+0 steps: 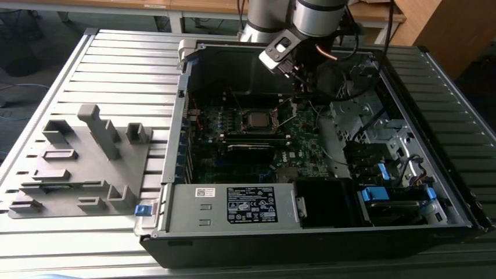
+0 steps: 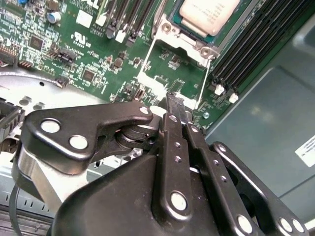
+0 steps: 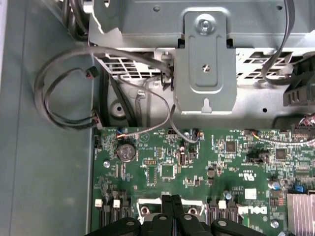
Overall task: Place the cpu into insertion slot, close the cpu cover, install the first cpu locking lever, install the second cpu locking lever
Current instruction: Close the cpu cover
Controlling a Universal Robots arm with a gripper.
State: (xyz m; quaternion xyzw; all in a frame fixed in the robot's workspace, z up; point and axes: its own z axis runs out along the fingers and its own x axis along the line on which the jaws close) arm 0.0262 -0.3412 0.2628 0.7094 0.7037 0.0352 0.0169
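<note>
cpu clipped by the edge in second wrist view. Gripper body blocks the motherboard behind it, also cropped in first wrist view. Exterior view: arm cropped at upper edge.

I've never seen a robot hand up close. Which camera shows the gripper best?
The second wrist view: the gripper looms close, fingers pressed together, tips beside the open cpu cover. The first wrist view catches its fingertips over the green circuit board. In the exterior view it is small and dark inside the computer case.
</note>
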